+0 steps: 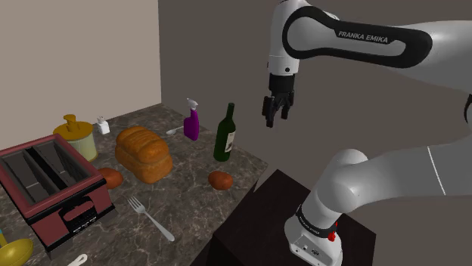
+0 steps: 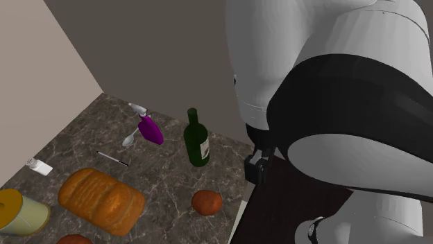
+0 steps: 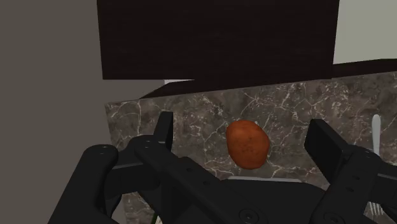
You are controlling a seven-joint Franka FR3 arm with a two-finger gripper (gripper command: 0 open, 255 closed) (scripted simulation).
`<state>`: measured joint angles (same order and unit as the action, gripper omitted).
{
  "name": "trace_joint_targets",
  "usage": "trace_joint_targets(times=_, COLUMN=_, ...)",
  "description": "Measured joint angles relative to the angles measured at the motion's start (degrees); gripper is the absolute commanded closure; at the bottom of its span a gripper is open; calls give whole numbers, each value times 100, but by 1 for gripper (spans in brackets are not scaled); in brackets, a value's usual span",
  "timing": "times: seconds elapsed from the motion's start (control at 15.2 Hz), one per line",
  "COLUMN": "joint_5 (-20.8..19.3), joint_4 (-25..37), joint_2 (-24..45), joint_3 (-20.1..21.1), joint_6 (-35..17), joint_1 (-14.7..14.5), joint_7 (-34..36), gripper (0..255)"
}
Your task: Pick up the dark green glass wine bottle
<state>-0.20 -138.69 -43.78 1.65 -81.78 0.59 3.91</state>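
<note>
- One white Franka arm (image 1: 363, 38) rose from one dark box stand (image 1: 257, 219) at the end of the worktop (image 1: 181, 196), a single dark marbled slab.
- One red two-slot toaster (image 1: 49, 185) sat at the shoulder view's left, well apart from the bottle.
- One brown bread loaf (image 1: 144, 153) lay between the toaster and the bottles.
- One black gripper (image 1: 274, 115) hung in the air above and to the shoulder view's right of the bottle, apart from it. In the wrist view its fingers (image 3: 321, 137) stood wide apart with nothing between them touching either one.
- One yellow lidded canister (image 1: 78, 136) stood behind the toaster.
- One dark green wine bottle (image 1: 225, 136) stood upright near the worktop's far edge, its pale label facing the stand.
- One purple spray bottle (image 1: 191, 121) stood just beside the wine bottle, on the shoulder view's left.
- Two round reddish-brown potatoes: one (image 1: 220, 180) near the wine bottle, on the side towards the stand and directly under the gripper in the wrist view; the other (image 1: 111, 177) beside the loaf.
- One yellow bowl (image 1: 13, 249) showed at the shoulder view's lower left corner.
- One silver fork (image 1: 150, 218) lay on the worktop in front of the loaf.
- One spoon (image 1: 174, 131) lay just beside the spray bottle.
- One small white shaker (image 1: 102, 125) stood by the canister.
</note>
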Motion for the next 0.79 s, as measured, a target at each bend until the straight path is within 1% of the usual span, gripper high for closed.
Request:
trace_joint_targets(times=0.13, joint_5=-13, joint_4=28, joint_2=89, joint_3=-17, joint_6=-76, joint_1=8, joint_7=-19, gripper=0)
trace_joint_targets(times=0.26, joint_5=-72, joint_4=103, joint_2=344, joint_3=-97, joint_6=-310, joint_1=43, joint_7=-109, gripper=0)
trace_joint_targets(times=0.59, joint_5=-172, joint_4=570, joint_2=1332, joint_3=-294, joint_6=-1003, joint_1=119, joint_7=-335, gripper=0)
trace_joint_targets(times=0.79, joint_5=-197, joint_4=983, joint_2=1941, joint_3=-406, joint_6=-1310, joint_1=157, joint_7=-479, gripper=0)
